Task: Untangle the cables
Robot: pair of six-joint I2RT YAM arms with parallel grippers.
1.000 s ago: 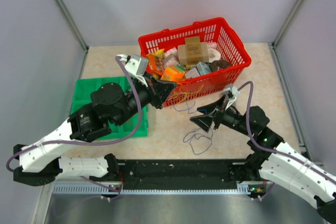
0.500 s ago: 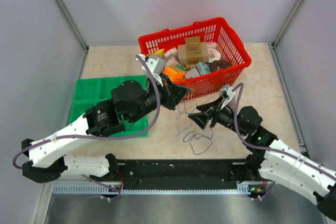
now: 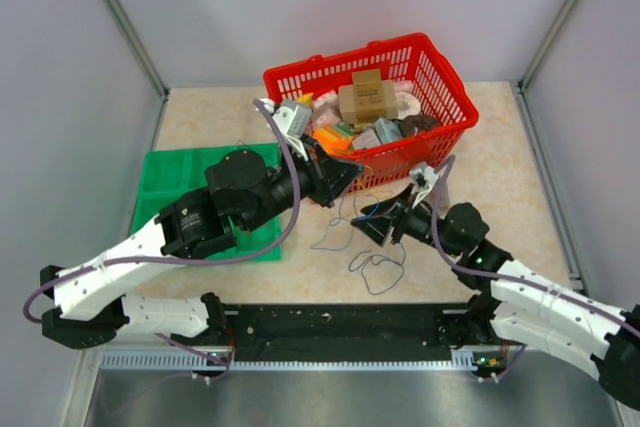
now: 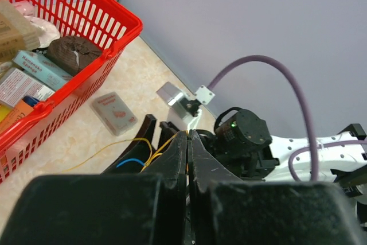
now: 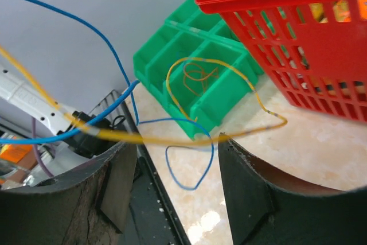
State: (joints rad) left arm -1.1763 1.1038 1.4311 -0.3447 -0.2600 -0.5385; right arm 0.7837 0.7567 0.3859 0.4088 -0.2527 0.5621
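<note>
Beige table [image 3: 500,147] | cables [image 3: 372,269] by red basket [image 3: 440,67], strands strung btw arms | L pincer [image 3: 353,170] pressed together on cables, R pincer [image 3: 374,226] spread | we judge it early: tangle left.

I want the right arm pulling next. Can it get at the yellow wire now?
Probably yes: the yellow wire runs across the gap of the open right end effector, and nothing blocks it.
</note>
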